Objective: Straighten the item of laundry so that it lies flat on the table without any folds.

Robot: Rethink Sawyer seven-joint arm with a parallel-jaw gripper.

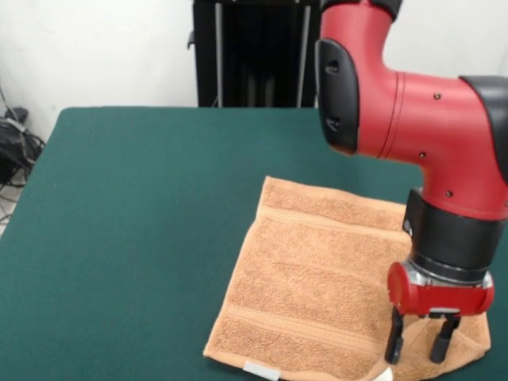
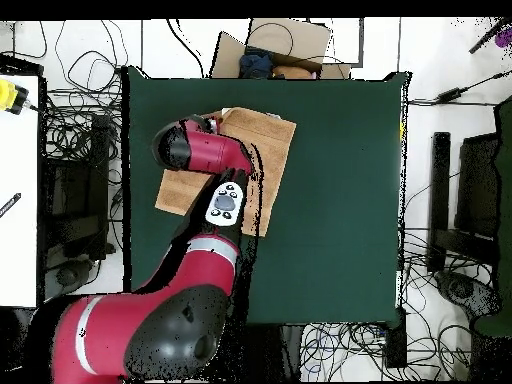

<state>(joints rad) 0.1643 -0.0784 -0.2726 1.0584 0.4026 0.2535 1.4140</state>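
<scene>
A: How much of the small orange-tan terry towel (image 1: 317, 294) is hidden?
B: The red and black arm (image 1: 413, 119) covers its corner; overhead, the arm hides much of it.

A: The gripper (image 1: 422, 341)?
B: Its two fingers (image 1: 394, 340) are spread, clasping nothing, just above the towel.

A: Position?
B: By an edge of the dark green felt table (image 1: 143, 238); the rest lies bare.

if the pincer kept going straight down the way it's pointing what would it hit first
Most likely the orange-tan terry towel. The pincer points down with its fingers apart over the towel's corner nearest the camera, tips close to the cloth or on it; depth is unclear. The green table lies beneath.
</scene>
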